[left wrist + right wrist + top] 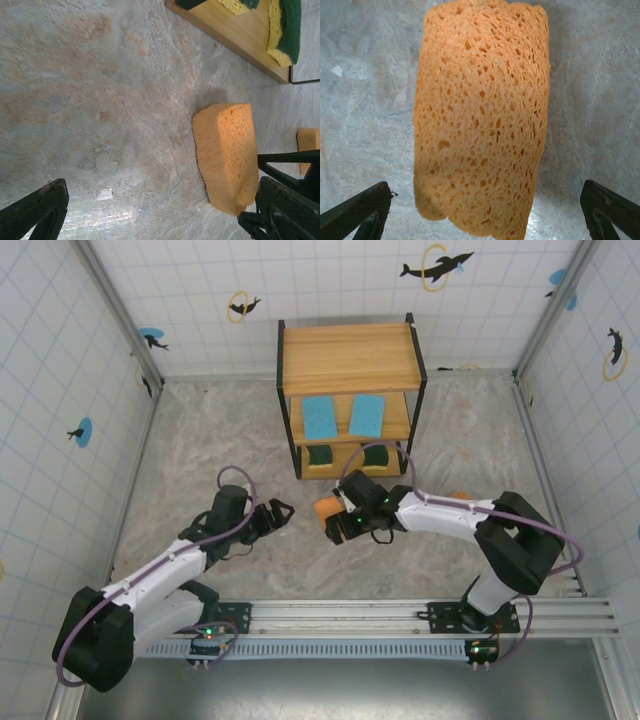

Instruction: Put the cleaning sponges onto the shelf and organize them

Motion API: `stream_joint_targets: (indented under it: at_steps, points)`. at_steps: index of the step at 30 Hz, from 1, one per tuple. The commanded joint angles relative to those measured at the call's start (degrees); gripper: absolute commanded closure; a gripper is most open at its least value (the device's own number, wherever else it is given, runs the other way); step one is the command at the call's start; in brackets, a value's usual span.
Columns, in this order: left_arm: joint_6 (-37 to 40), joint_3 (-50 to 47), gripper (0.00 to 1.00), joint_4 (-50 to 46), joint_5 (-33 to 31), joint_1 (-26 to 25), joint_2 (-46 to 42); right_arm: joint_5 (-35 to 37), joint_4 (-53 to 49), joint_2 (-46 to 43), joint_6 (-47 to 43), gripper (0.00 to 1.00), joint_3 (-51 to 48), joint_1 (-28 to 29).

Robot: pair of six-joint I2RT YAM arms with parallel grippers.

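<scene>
The shelf (350, 358) stands at the back with two light blue sponges (322, 417) (367, 415) on its middle board and two green sponges (322, 455) (376, 454) on the bottom board. One orange sponge (326, 508) (480, 115) lies on the floor. My right gripper (336, 522) (485, 187) hangs open just over it, a finger on each side, neither touching. A second orange sponge (458, 496) (309, 140) lies behind the right arm. My left gripper (275, 515) (162, 192) is open and empty, left of the first orange sponge (225, 155).
The floor is mottled grey stone. Tiled white walls with dolphin stickers (436, 266) close in the back and both sides. The shelf's bottom board (240, 37) with a green sponge (287, 27) on it lies close beyond the orange sponge.
</scene>
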Motion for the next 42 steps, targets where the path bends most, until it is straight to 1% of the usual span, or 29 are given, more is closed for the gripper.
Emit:
stream_joint_targets:
  at_steps: [1, 10, 14, 18, 23, 28, 33, 35, 38, 42]
  points:
    - [1.3, 1.8, 0.02, -2.0, -1.5, -0.3, -1.2, 4.2, 2.2, 2.0, -0.1, 0.00, 2.9, 1.6]
    - [2.1, 2.7, 0.02, -3.6, -2.0, -0.3, -2.3, 9.7, 3.8, 5.0, 1.6, 0.01, 4.0, 3.9]
    - [2.4, 2.8, 0.03, -3.8, -2.0, -0.3, -2.1, 11.8, 3.5, 6.8, 2.2, 0.04, 4.8, 4.9]
    - [2.7, 2.8, 0.02, -3.7, -1.9, -0.3, -2.0, 12.4, 3.6, 7.9, 2.8, 0.12, 4.8, 5.4]
    - [3.0, 3.0, 0.02, -4.3, -2.1, -0.2, -2.3, 12.5, 2.8, 7.1, 3.5, 0.31, 4.3, 5.6]
    - [3.6, 3.4, 0.02, -4.9, -2.3, -0.2, -2.5, 11.2, 1.6, 3.4, 3.7, 0.44, 4.1, 5.2]
    - [3.8, 3.4, 0.02, -4.9, -2.1, -0.2, -2.6, 8.0, -2.7, -2.3, 3.6, 0.55, 5.8, 4.0]
    - [3.8, 3.4, 0.02, -4.8, -2.1, -0.2, -2.7, 7.1, -5.3, -4.6, 3.5, 0.57, 7.0, 3.5]
    - [4.1, 3.5, 0.02, -4.8, -2.1, -0.2, -2.7, 6.9, -12.3, -7.8, 2.9, 0.59, 10.5, 3.2]
    - [4.2, 4.1, 0.03, -4.1, -2.0, -0.2, -2.3, 6.8, -21.3, -12.0, 2.1, 0.61, 17.1, 3.2]
